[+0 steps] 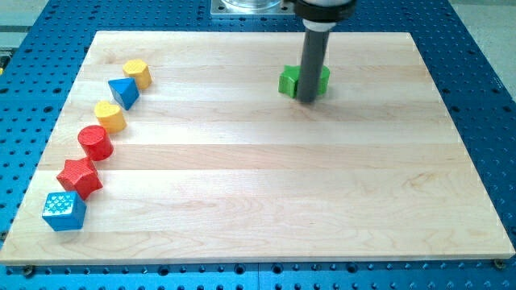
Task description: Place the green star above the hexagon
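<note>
The green star (pixel 289 81) lies near the view's top, right of centre, partly hidden behind my rod. My tip (pixel 309 100) rests on the board at the star's front edge, touching or almost touching it. The yellow hexagon (pixel 138 73) sits far off at the view's upper left, at the top of a curved line of blocks.
The line of blocks runs down the view's left below the hexagon: a blue triangle (pixel 124 93), a yellow heart (pixel 109 116), a red cylinder (pixel 95 142), a red star (pixel 79 177) and a blue cube (pixel 64 211). The wooden board (pixel 266 201) lies on a blue perforated table.
</note>
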Tool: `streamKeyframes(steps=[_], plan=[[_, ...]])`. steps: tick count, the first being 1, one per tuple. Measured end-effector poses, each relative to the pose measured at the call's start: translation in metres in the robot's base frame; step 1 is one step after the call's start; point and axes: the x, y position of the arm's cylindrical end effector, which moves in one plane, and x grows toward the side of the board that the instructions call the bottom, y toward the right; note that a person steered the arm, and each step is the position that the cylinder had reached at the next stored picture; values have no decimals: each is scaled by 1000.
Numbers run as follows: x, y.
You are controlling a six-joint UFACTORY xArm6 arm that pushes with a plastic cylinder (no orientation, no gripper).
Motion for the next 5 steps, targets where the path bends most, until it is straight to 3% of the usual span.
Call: streamKeyframes(steps=[2,3,5], plan=[[-63,-74],[-54,-5],[-78,-34]])
